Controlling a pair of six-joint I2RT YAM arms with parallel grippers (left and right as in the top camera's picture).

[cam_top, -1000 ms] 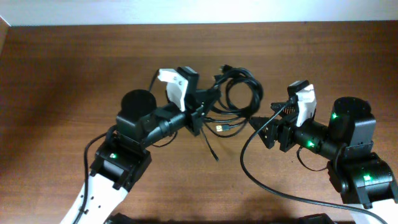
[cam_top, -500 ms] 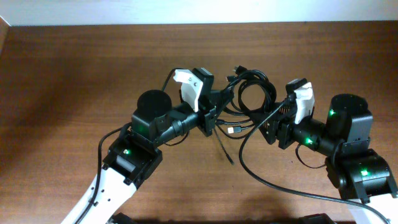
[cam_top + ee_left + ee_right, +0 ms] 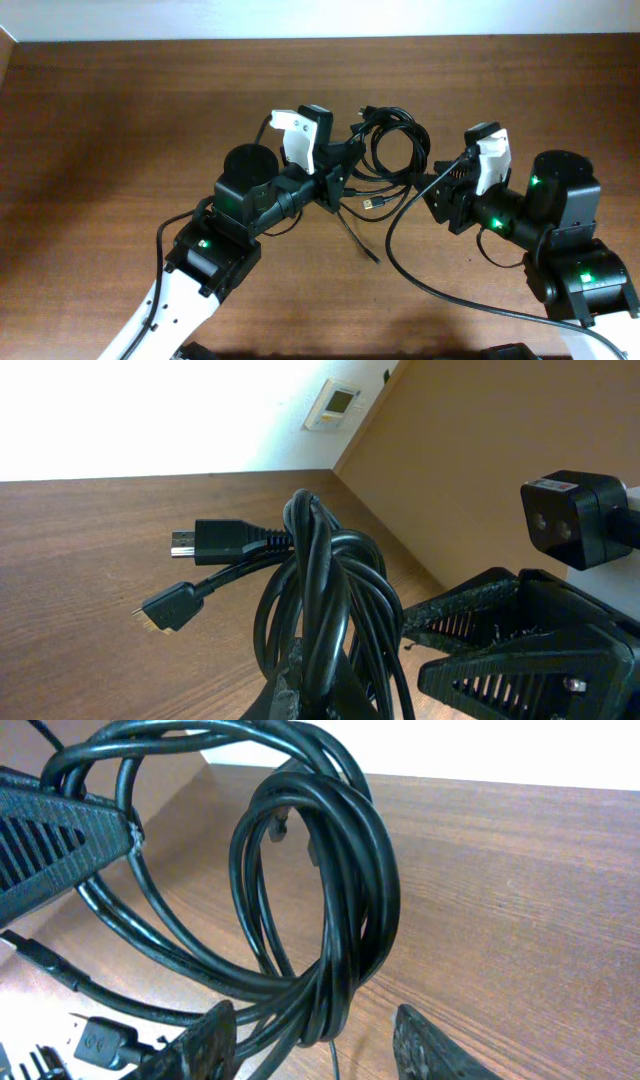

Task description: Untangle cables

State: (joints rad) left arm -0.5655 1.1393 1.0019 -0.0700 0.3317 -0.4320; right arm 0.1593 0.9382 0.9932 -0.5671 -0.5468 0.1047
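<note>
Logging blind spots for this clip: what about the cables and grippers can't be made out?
Left gripper fingertips: left wrist view, hidden behind the cable coil.
Right gripper pads: right wrist view, cut off by bottom edge.
Cable count: overlapping strands, every view.

Left arm [image 3: 245, 195] and right arm [image 3: 545, 205] lean inward from the near side, wrists turned toward each other. Left gripper [image 3: 348, 152]: jaws pressed together on the cables [image 3: 395, 150]. Right gripper [image 3: 432, 192]: fingers [image 3: 215, 1042] apart, one on each side of the coil's strands.
</note>
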